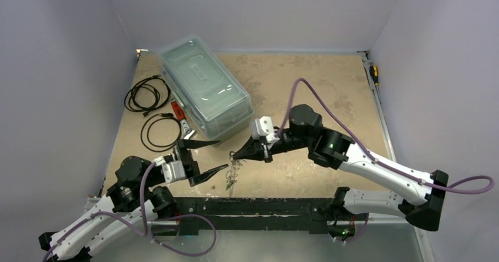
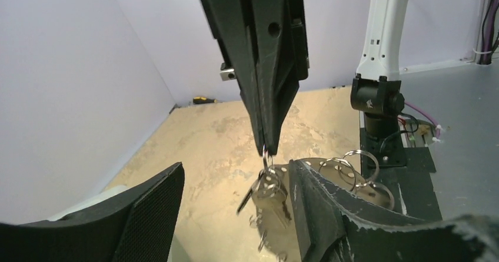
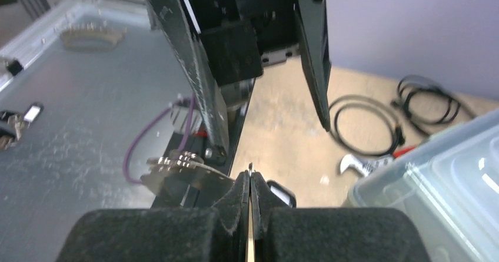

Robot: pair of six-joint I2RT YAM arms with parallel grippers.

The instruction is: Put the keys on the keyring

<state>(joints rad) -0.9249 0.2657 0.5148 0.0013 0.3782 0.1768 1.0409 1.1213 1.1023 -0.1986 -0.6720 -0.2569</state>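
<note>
Top external: the right gripper [image 1: 236,155] is pinched fully together just off the table's [image 1: 306,79] near edge, and the keys [image 1: 231,176] dangle below its tip. The left gripper [image 1: 222,155] faces it with jaws spread wide and nothing in their grip. We judge the step to be a hand-over or threading. To do it well, the right arm should hold steady so the bunch stops swinging, and the left should close slowly. The keyring is too small for us to pick out here, and the key colours are unreadable.

Left wrist: the right gripper [image 2: 268,147] comes down from above, clamped on a small ring [image 2: 266,156]. The keys [image 2: 269,191] hang under that ring, between the left gripper's spread fingers [image 2: 147,212]. The keyring [image 2: 353,171], a pale band with metal rings, sits just behind the right-hand finger, which hides part of it. We cannot tell whether the pinched ring belongs to that band. The left should approach the band, not the dangling keys.

Right wrist: the right gripper's pads [image 3: 235,206] are pressed together with only a thin sliver showing. The keys are hidden below. The left gripper [image 3: 273,138] looms wide above. The keyring [image 3: 176,169] shows edge-on and blurred.
</note>
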